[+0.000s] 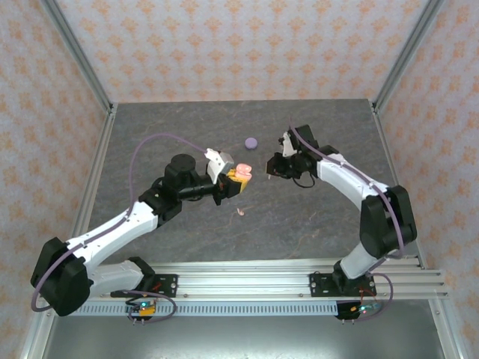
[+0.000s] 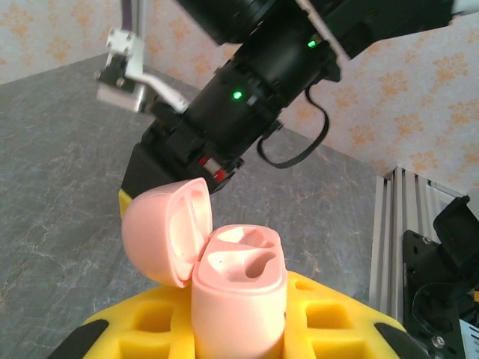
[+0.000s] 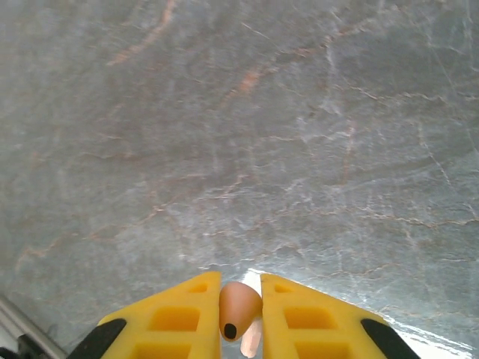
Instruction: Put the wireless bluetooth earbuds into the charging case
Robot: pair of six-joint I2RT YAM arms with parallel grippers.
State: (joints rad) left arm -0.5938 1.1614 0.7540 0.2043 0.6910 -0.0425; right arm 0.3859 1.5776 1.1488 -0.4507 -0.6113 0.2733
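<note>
- left gripper (image 1: 238,179): yellow fingers drawn in narrow, clamped on the lower body of the pink charging case (image 2: 239,299), one finger on each side
- case upright, held clear of the table (image 1: 322,224); lid (image 2: 166,228) hinged open and tipped back to the left in the left wrist view; two wells show in the case's top face
- right gripper (image 1: 274,166): jaws nearly together, pinching one pink earbud (image 3: 239,302) between the yellow fingertips; rounded head with a dark port faces the wrist camera, pale stem shows just under it; grey marbled table surface beyond
- top view: the two grippers face each other near the table centre, close but apart; right gripper just to the right of the open case
- loose earbud (image 1: 241,212), pink, lies on the table on the near side of the left gripper, untouched
- lilac case (image 1: 251,142) sits on the table beyond both grippers, apart from them; too small to tell whether its lid is open
</note>
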